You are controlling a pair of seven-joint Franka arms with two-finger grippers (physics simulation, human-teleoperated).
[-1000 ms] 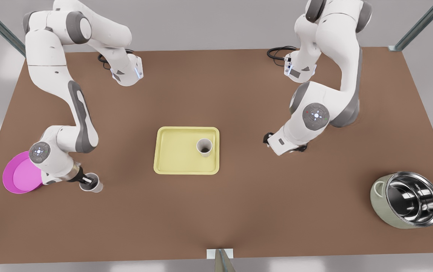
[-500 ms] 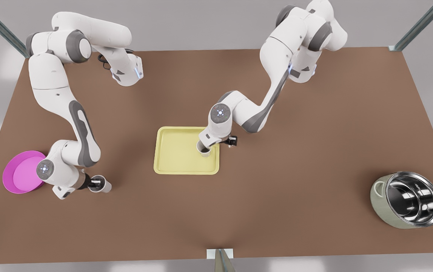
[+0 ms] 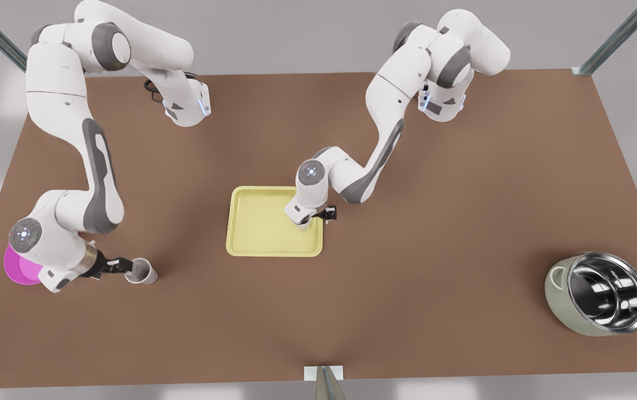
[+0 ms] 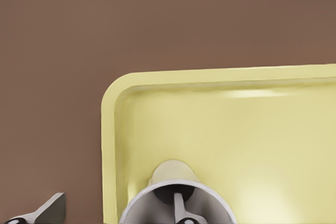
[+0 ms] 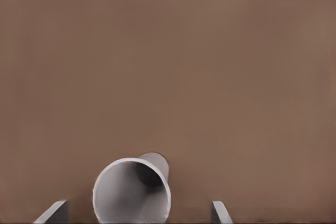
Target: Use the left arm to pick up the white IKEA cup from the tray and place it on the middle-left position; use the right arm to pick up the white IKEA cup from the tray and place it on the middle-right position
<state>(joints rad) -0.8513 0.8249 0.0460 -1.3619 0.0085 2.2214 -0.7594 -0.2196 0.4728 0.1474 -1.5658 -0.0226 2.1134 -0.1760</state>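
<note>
Over the last second the left gripper (image 4: 115, 209) has dropped onto the tray cup (image 4: 176, 182), which sits on the front view's right of the tray (image 4: 220, 129). The gripper is spread wide with one finger inside the rim, clamping nothing. The right gripper (image 5: 136, 212) stands open above the other cup (image 5: 131, 192) on the bare table (image 5: 168, 51), front view's left. These cups look light, stiff and slick, so pinch the wall at the rim.

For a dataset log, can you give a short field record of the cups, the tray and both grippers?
tray: pale yellow, mid-table
tray cup, on the tray near its corner
left gripper: open, one finger inside tray cup, one outside
table cup, on bare tabletop, front view's left
right gripper: open, above table cup, not touching
other: magenta dish; steel pot
</note>
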